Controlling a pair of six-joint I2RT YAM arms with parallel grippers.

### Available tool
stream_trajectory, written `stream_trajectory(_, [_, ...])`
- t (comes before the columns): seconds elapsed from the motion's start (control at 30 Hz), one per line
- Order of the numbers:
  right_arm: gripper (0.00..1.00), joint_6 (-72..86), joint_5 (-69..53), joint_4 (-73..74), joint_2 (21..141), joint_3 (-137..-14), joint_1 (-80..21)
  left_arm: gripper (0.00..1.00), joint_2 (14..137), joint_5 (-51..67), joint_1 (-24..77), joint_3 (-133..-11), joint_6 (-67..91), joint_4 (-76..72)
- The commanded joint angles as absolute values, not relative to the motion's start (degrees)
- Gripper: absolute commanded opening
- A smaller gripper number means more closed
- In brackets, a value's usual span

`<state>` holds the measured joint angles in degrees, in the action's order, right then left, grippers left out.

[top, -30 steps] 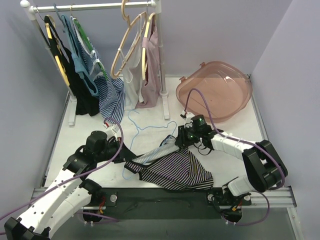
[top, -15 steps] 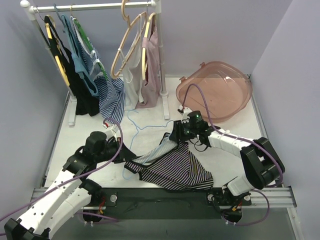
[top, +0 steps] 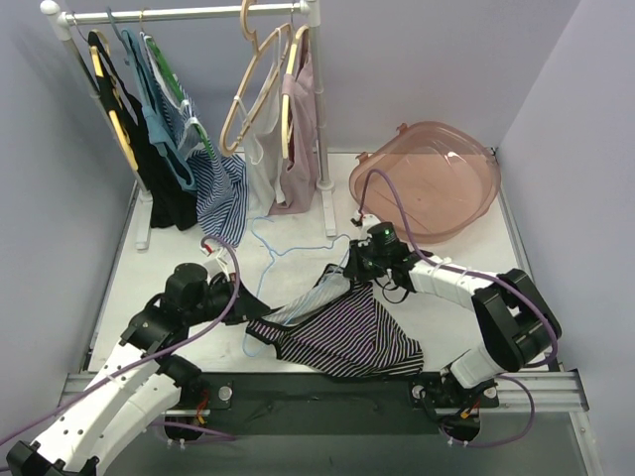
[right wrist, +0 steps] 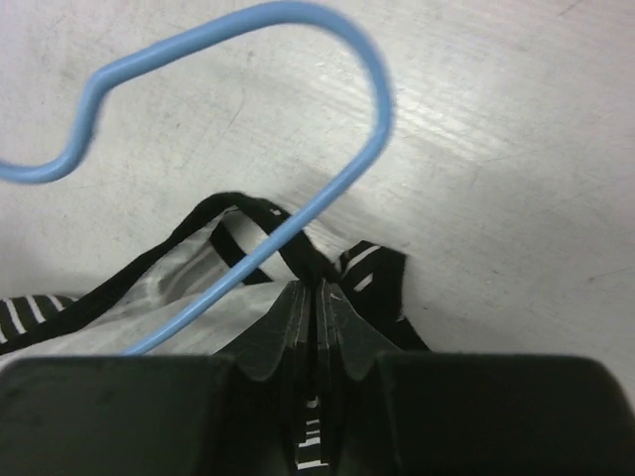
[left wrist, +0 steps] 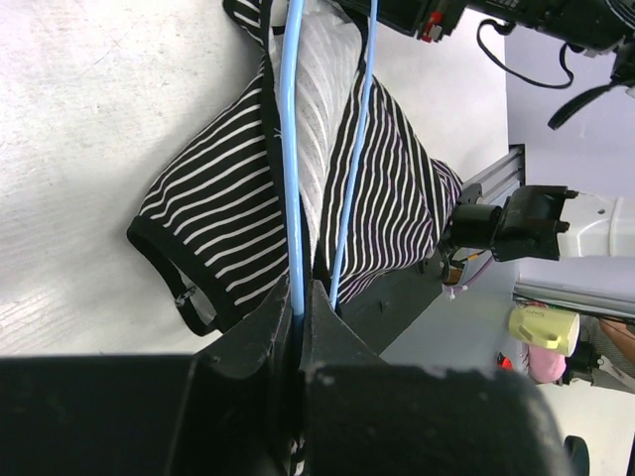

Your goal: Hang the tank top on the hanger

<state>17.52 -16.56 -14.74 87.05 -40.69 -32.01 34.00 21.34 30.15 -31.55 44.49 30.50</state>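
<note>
Tank top (top: 342,332): black-and-white striped, crumpled on the white bench (top: 169,253) near its front edge, between the two arms, with the pale grey inside showing.
Hanger (top: 275,248): slim pale-blue rod. Its hook lies on the bench beyond the top, and two of its rods run across the grey inside.
Left claw (left wrist: 297,300): fingers pinched tight around one hanger rod, at the top's near-left end.
Right claw (right wrist: 317,290): fingers pressed together on the top's black strap trim, just beside the hanger's right end.
Back left: clothes rail (top: 189,13) hung with garments and tan wooden hangers (top: 243,94).
Back right: translucent pink tub (top: 466,188), on the bench.
</note>
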Motion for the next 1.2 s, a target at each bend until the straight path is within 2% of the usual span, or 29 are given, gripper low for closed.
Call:
stream_trajectory(0.0, [0.0, 17.66, -13.54, -14.15, 84.12, -43.94, -27.7, 0.0, 31.47, 23.9, 29.79, -31.55, 43.42, 27.16])
stream_trajectory(0.33, [0.0, 19.68, -15.2, -12.75, 79.28, -45.96, -16.7, 0.0, 32.77, 29.26, 29.79, -33.57, 40.7, 25.3])
stream_trajectory(1.03, [0.0, 20.74, -21.62, -10.99, 69.53, -49.48, -13.09, 0.0, 49.47, 29.09, 29.88, -51.85, 20.05, 43.14])
stream_trajectory(1.17, [0.0, 20.39, -26.35, -8.89, 65.67, -50.71, -13.88, 0.0, 51.24, 23.14, 29.97, -56.32, 18.37, 46.4])
